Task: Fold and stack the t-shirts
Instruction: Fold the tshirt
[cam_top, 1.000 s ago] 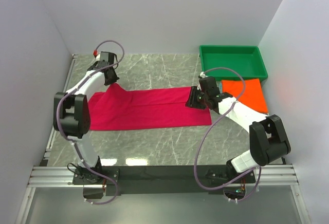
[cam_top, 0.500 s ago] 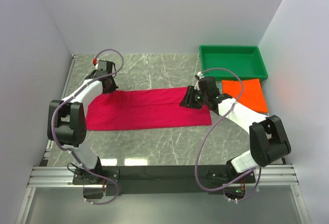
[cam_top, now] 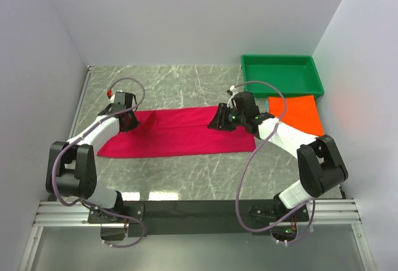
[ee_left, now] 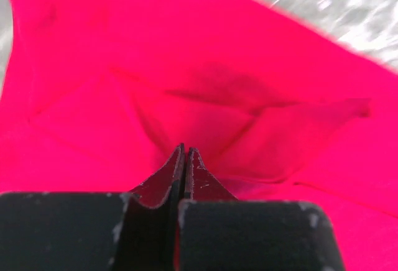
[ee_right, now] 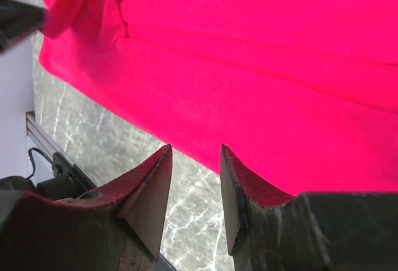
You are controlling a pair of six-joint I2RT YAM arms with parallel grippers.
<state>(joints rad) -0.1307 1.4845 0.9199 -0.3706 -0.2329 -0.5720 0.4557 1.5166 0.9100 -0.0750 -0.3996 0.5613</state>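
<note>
- One pink t-shirt (cam_top: pixel 180 133) spread long across the middle of the table (cam_top: pixel 186 178); orange t-shirt (cam_top: pixel 297 114) at right, beside the green tray (cam_top: pixel 283 75).
- Left tool (cam_top: pixel 127 117) pinched shut on the pink left end.
- Right tool (cam_top: pixel 219 122) half wide above the right end, holding nothing.
- Best to lift low, pull the end across flat, match the edges.

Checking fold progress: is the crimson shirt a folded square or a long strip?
Long strip: the crimson shirt lies stretched across the table, far wider than deep; left fingers pinch its left end.
</note>
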